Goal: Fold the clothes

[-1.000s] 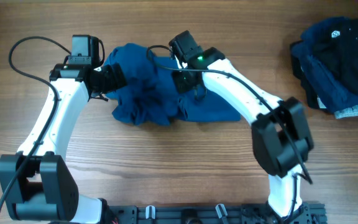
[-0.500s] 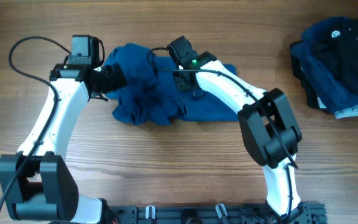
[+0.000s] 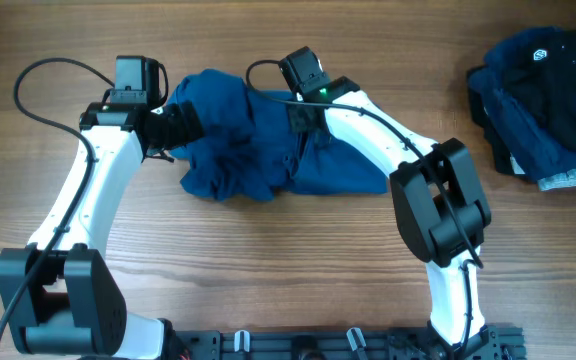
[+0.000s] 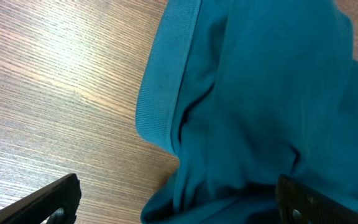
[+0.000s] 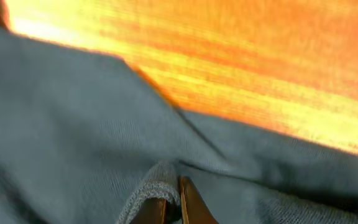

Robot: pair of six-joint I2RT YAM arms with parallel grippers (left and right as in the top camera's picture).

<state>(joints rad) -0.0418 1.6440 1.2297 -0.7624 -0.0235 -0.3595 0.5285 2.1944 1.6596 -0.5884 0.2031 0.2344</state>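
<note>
Your right gripper [image 5: 173,202] pinches tight on a soft knit fold of the one blue polo shirt [image 3: 233,140], crumpled centrally on the wooden table [image 3: 268,255]. Your left gripper [image 4: 179,202] gapes wide at its ribbed edge. One dark garment pile [image 3: 543,90] lies far right.

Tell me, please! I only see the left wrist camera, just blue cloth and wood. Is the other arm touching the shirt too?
Observer: Yes. The right end effector looks shut on a fold of the blue shirt.
Operator: Are there more clothes anywhere?
Observer: A dark pile sits at the far right of the table, apart from the shirt.
Operator: Is anything on it?
Observer: A small white logo shows on top.
</note>
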